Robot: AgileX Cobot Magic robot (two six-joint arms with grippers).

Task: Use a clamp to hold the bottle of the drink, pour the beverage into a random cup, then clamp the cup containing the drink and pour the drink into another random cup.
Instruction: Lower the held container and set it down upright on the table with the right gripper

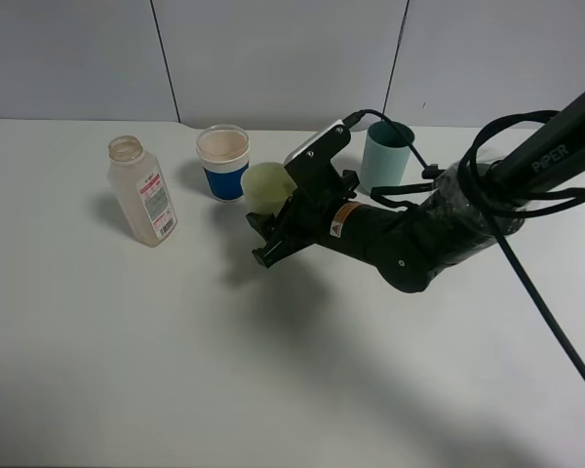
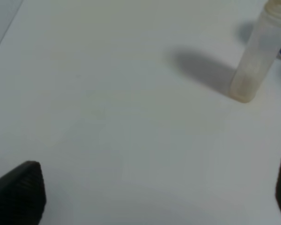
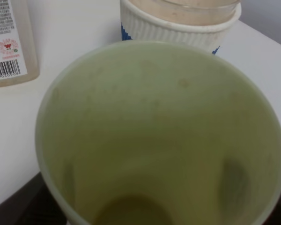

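Observation:
My right gripper (image 1: 273, 222) is shut on the pale yellow-green cup (image 1: 266, 185), holding it above the table between the white cup and the teal cup (image 1: 385, 156). The right wrist view looks straight into the yellow-green cup (image 3: 159, 136); a little brown beverage (image 3: 131, 211) pools at its bottom. The bottle (image 1: 143, 190) stands upright and uncapped at the left, looks nearly empty, and is apart from both grippers. My left gripper (image 2: 152, 197) is wide open over bare table, with the bottle (image 2: 257, 56) well ahead of it. The left arm is out of the high view.
A white cup with a blue band (image 1: 222, 161) stands just left of the held cup, close to it, and its ribbed rim (image 3: 178, 23) shows behind the held cup. The right arm and its cables (image 1: 487, 195) stretch across the right side. A wall runs behind the table.

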